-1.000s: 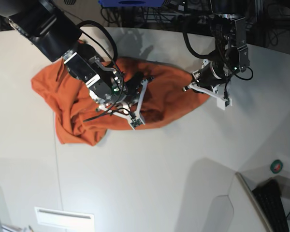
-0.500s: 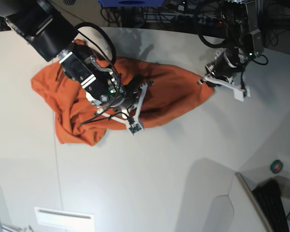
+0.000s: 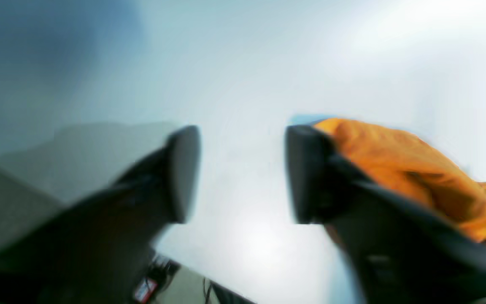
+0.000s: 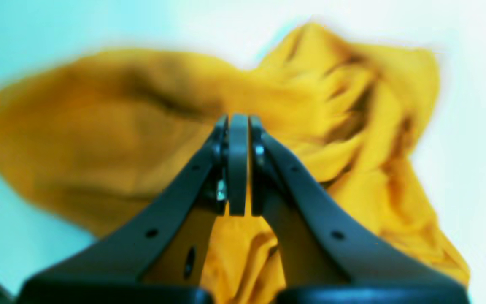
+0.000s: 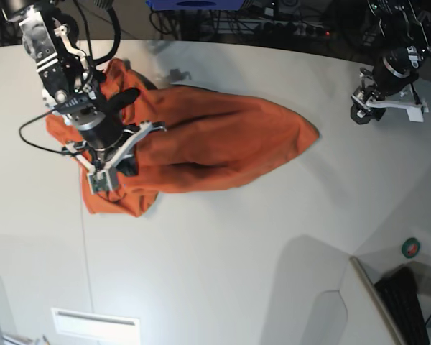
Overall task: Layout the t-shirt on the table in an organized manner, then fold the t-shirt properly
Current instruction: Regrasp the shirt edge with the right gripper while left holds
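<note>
The orange t-shirt lies crumpled on the white table, stretched from a bunched left end to a pointed right corner. My right gripper hovers over the bunched left part. In the right wrist view its fingers are shut, with no cloth showing between them and the t-shirt spread behind. My left gripper stands apart from the shirt's right corner, over bare table. In the left wrist view it is open and empty, with the t-shirt behind its right finger.
A thin dark seam runs down the table at the left. A raised grey panel and a black keyboard sit at the lower right corner. Cables and dark equipment line the far edge.
My left gripper has opened, dropped the shirt's right corner and swung right. My right gripper has moved left from the shirt's middle to its left end. The cloth now lies flatter.
</note>
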Controlling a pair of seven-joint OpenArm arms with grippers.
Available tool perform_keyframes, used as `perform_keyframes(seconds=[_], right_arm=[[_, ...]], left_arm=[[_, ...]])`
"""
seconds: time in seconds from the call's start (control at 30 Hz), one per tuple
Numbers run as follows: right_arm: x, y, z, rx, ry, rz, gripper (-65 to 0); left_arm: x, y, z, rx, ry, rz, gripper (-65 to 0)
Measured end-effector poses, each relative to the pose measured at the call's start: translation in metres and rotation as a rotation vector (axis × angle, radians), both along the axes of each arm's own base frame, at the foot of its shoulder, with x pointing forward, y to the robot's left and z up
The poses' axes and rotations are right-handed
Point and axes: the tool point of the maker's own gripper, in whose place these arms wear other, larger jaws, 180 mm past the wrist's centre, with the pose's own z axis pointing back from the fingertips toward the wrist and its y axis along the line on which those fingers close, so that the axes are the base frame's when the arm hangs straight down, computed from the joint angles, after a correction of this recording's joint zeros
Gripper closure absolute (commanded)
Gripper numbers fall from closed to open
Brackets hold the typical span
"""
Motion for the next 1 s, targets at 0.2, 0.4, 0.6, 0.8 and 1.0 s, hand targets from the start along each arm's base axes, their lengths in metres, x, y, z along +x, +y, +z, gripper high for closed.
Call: perform_keyframes(seconds=[0.2, 0.4, 0.6, 0.8, 1.0], right_arm=[[-0.019, -0.013, -0.005, 0.02, -0.04, -0.054, -29.7], [-0.022, -0.014, -0.003, 0.028, -0.052, -0.061, -36.0], [-0.031, -0.022, -0.009, 0.022, -0.033, -0.08, -28.8], [-0.052, -0.049, -0.017, 0.041, 0.016, -0.238, -29.1], [-0.062, -0.073, -0.021, 0.118, 0.051, -0.354, -29.1]], left_arm=[[0.024, -0.016, -0.031, -0.078, 0.038, -0.008, -49.5], [0.048, -0.057, -0.041, -0.13, 0.044, -0.122, -49.4], [0.069, -0.065, -0.049, -0.152, 0.032, -0.135, -49.2], [0.08, -0.099, -0.052, -0.181, 0.036, -0.223, -34.6], [0.066, -0.098, -0.061, -0.186, 0.085, -0.221, 0.0]])
